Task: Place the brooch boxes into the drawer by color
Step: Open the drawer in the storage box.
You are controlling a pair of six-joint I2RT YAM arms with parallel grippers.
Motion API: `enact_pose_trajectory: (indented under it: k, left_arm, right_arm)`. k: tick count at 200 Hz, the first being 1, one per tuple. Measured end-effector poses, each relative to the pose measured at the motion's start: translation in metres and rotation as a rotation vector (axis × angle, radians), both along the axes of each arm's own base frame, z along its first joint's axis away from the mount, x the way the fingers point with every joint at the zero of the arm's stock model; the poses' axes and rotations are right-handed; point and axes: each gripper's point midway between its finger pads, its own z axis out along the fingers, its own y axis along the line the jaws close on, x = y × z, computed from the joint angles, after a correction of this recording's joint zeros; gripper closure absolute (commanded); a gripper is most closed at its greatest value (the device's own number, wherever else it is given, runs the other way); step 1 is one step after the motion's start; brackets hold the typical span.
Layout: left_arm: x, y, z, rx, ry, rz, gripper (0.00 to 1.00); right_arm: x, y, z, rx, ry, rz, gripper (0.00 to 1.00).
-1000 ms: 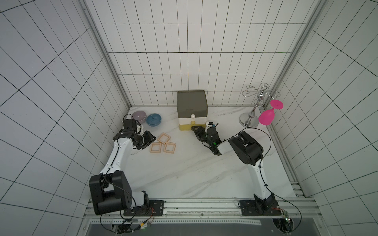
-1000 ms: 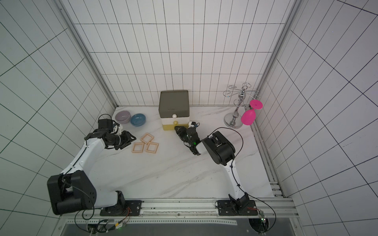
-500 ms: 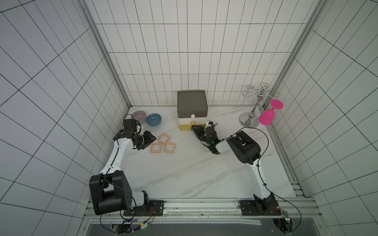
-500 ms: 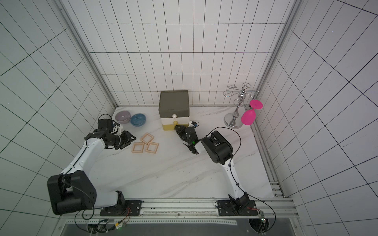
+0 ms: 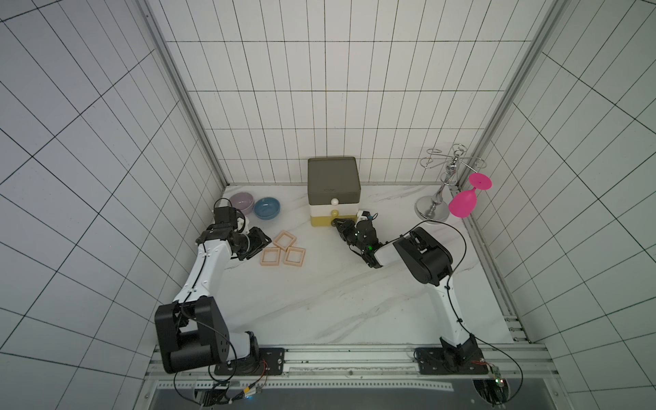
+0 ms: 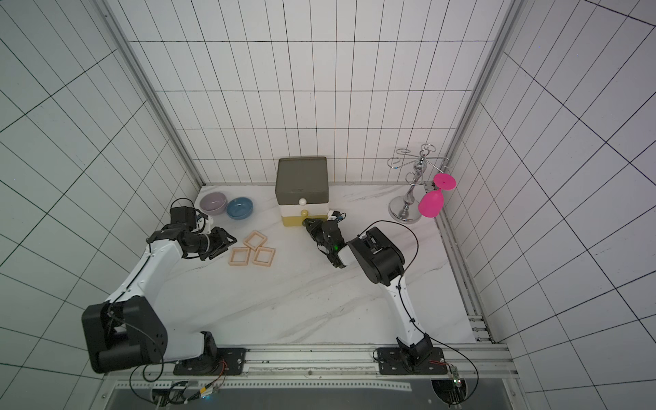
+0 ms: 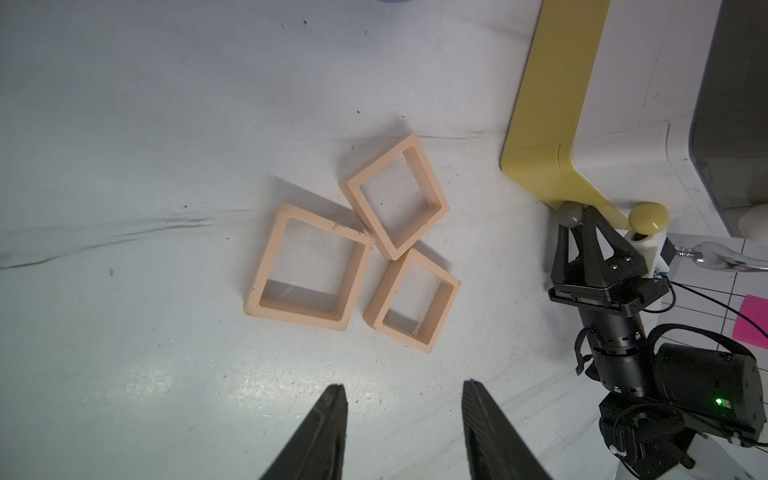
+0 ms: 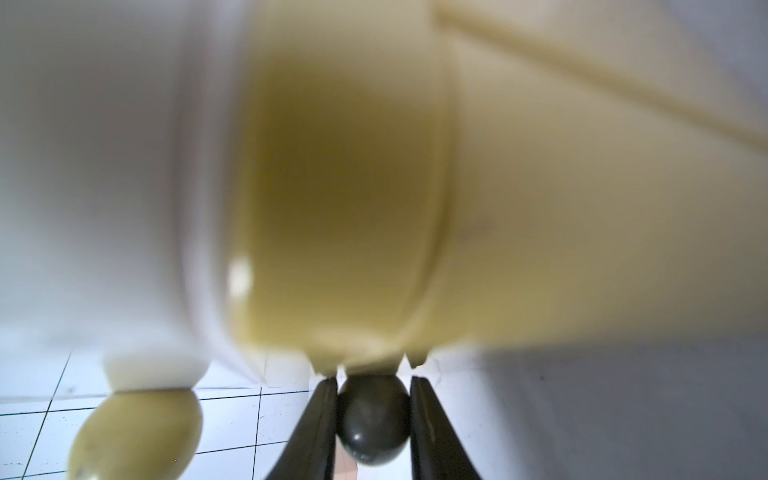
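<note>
Three peach brooch boxes (image 5: 284, 240) (image 7: 309, 273) lie in a cluster on the marble table, left of the drawer (image 5: 333, 177) (image 6: 301, 177). The drawer is a three-tier chest with a dark top, white middle and yellow bottom. My right gripper (image 5: 335, 223) (image 8: 374, 380) is at the yellow bottom tier's front, both fingers pressed on its dark round knob (image 8: 372, 419) (image 7: 568, 214). All tiers look pushed in. My left gripper (image 5: 264, 241) (image 7: 403, 384) is open just left of the boxes, well above the table, with nothing between its fingers.
A lilac bowl (image 5: 242, 201) and a blue bowl (image 5: 267, 208) sit at the back left near the wall. A metal glass stand (image 5: 440, 198) with a pink glass (image 5: 463, 207) hanging from it stands at the back right corner.
My right gripper edged up to the yellow tier and its jaws narrowed onto the dark knob. The left arm and the boxes have not moved.
</note>
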Motion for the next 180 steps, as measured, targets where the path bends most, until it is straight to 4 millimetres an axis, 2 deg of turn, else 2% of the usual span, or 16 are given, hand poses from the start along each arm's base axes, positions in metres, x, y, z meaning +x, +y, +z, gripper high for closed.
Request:
enact_pose_trajectory:
  k: [55,105,145,180]
  left_arm:
    - [0.0,0.0,0.0,-0.001,0.001,-0.001,0.51]
    - [-0.001,0.0,0.0,-0.001,0.004,-0.001,0.51]
    - [-0.005,-0.001,0.001,-0.001,0.003,-0.001,0.51]
    - [-0.007,-0.002,0.002,-0.002,0.006,0.0,0.51]
  right_arm:
    - [-0.024,-0.007,0.001,-0.008,0.004,0.003,0.77]
    - [-0.057,-0.005,0.003,-0.028,0.02,0.041,0.75]
    - [-0.095,0.01,0.009,-0.031,0.02,0.139,0.63]
    - [-0.104,0.003,0.02,-0.057,0.009,0.149,0.5]
